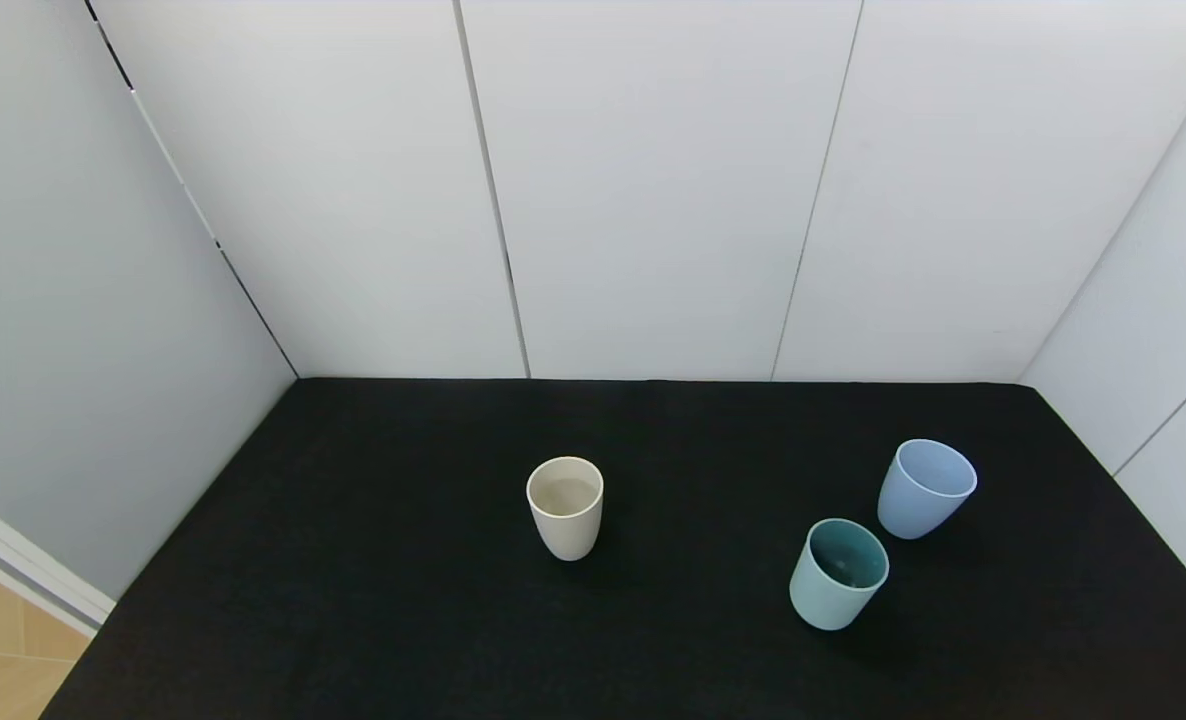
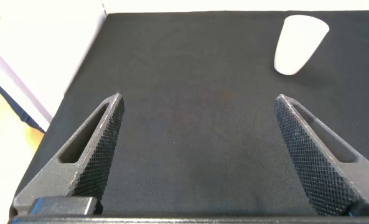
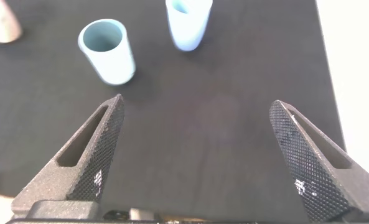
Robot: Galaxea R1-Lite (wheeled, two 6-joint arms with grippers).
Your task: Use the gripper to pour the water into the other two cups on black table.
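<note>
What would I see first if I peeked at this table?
Three cups stand upright on the black table: a cream cup near the middle, and a teal cup with a light blue cup just behind it on the right. The left gripper and right gripper hang over the near edge, fingers wide apart, touching nothing.

Readable text: none in any view.
Cups: the cream cup [image 1: 565, 506], blue cup [image 1: 924, 487] and teal cup [image 1: 838, 572] are plain, with no print, logo or number.
Table: the black table [image 1: 373, 600] bears no label or sign.
Walls: the white wall panels [image 1: 653, 180] carry no writing.
Gripper fingers: the left gripper [image 2: 196, 149] and right gripper [image 3: 196, 149] show only a cross-hatched texture on their fingers, no lettering.
</note>
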